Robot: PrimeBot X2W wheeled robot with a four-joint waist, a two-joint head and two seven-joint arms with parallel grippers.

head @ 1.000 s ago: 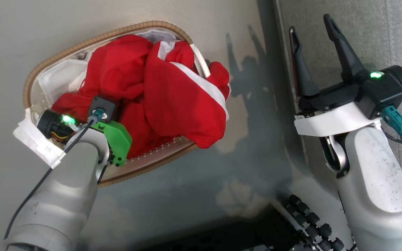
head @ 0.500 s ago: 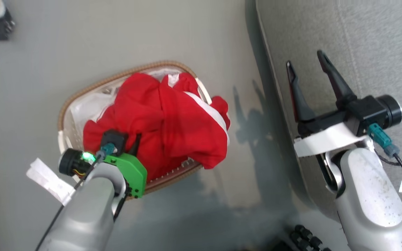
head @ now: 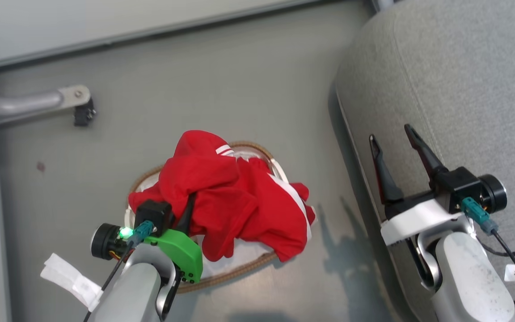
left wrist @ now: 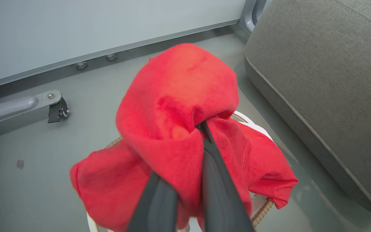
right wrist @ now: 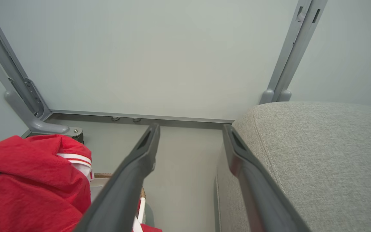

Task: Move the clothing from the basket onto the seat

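Red, soft knit fabric with white stripes, the clothing (head: pixel 235 201) is bunched in one heap over the basket (head: pixel 244 268), its top mounded up and its lower folds draping down to the white lining (head: pixel 235 256), with one striped hem hanging past the brown woven rim at about 4 o'clock in the head view. It looks light and limp: it should bear no load on the arm, but it will sag, swing and trail from wherever it is held, and a loose hem could catch on the rim. The best hold is probably a thick gathered fold near the middle of the heap, so that little cloth hangs low. The left gripper (left wrist: pixel 190 180) comes in from 7 o'clock and has just such a fold: in the left wrist view its two dark fingers are drawn close with red cloth pinched between them and wrapped over their tips. The grey upholstered seat (head: pixel 454 89) lies at 3 o'clock of the basket, apart from it across a strip of grey floor (head: pixel 195 89). The right gripper (head: pixel 389 133) hangs over the seat's rounded edge, fingers spread and empty, at 3 o'clock of the clothing and well clear of it. A metal frame leg with a caster (head: pixel 38 100) stands at 10 o'clock.
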